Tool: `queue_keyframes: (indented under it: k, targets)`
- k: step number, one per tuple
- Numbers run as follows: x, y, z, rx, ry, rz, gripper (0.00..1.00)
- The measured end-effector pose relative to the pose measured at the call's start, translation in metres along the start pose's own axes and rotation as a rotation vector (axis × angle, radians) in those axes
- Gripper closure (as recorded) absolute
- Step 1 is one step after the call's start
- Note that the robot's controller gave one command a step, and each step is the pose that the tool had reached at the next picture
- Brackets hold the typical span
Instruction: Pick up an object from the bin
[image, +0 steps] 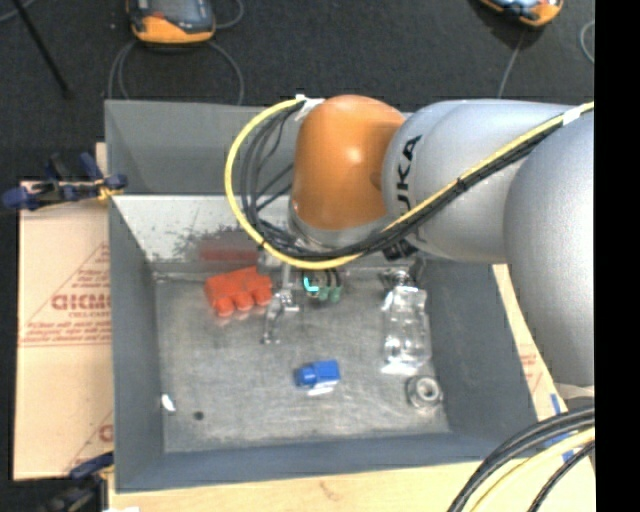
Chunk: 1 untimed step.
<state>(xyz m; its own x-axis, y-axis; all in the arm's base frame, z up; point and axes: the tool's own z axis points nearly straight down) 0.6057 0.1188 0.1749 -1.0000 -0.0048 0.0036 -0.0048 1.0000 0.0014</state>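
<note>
My gripper (280, 312) hangs low in the back middle of the bin, under the arm's wrist. Just to its left, close beside it, lies a red-orange block (238, 292) with rounded lobes along its front, near the back wall. A small blue block (317, 375) lies on the bin floor below and a little right of the gripper, apart from it. A clear plastic bottle (404, 328) lies to the right, its length running front to back.
A small metal ring (424, 391) rests by the bottle's front end near the right wall. A tiny white scrap (168, 403) and a dark speck (198, 416) lie at the front left. The arm and its cables cover the bin's back right.
</note>
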Motion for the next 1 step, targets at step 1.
queue_keyframes:
  k: [1]
  targets:
    - [-0.0344,-0.0383,0.0627,0.004,-0.003,-0.058,0.0]
